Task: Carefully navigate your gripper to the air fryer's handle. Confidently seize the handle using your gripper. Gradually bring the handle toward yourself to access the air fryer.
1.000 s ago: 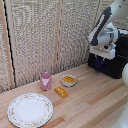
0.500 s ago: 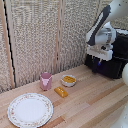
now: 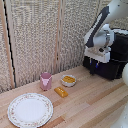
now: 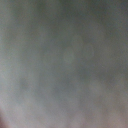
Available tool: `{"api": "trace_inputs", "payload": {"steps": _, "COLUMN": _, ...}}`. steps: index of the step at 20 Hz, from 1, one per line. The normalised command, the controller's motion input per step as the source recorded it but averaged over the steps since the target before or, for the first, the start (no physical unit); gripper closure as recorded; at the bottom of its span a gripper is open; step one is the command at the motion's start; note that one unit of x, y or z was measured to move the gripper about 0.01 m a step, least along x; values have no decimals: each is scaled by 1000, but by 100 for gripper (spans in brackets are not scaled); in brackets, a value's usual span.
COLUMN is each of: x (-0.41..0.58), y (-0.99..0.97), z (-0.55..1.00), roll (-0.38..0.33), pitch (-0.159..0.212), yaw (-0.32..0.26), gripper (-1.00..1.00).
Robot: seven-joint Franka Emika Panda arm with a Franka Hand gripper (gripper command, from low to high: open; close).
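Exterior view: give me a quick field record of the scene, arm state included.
surface: wooden table
air fryer: black, at the exterior view's right, back of table
gripper: at the air fryer's front; partly open
handle: not discernible
cup: pink, upright
bowl: small, yellow contents
yellow block: lying in front of bowl
plate: patterned rim, empty
wrist view: uniform grey blur

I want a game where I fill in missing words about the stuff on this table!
1. The cup next to the small bowl is colored ____.
2. The big round plate lies on a table made of ____.
3. The air fryer behind the robot arm is colored ____.

Missing words: pink; wood; black
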Motion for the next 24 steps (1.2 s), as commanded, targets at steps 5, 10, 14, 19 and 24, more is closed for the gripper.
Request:
{"api": "trace_inputs", "payload": {"steps": 5, "x": -49, "y": 922, "z": -139, "roll": -5, "pitch": -35, "yaw": -74, "gripper": 100}}
{"api": "trace_inputs", "payload": {"steps": 10, "x": 35, "y": 824, "z": -13, "roll": -21, "pitch": -1, "yaw": -146, "gripper": 100}}
{"api": "trace_inputs", "payload": {"steps": 14, "x": 11, "y": 744, "z": 0, "roll": -25, "pitch": -7, "yaw": -179, "gripper": 100}}
{"api": "trace_inputs", "payload": {"steps": 19, "x": 0, "y": 581, "z": 0, "roll": -1, "pitch": -49, "yaw": -243, "gripper": 100}}
{"api": "trace_inputs", "payload": {"steps": 24, "x": 0, "y": 671, "z": -29, "roll": 0, "pitch": -16, "yaw": -207, "gripper": 100}}
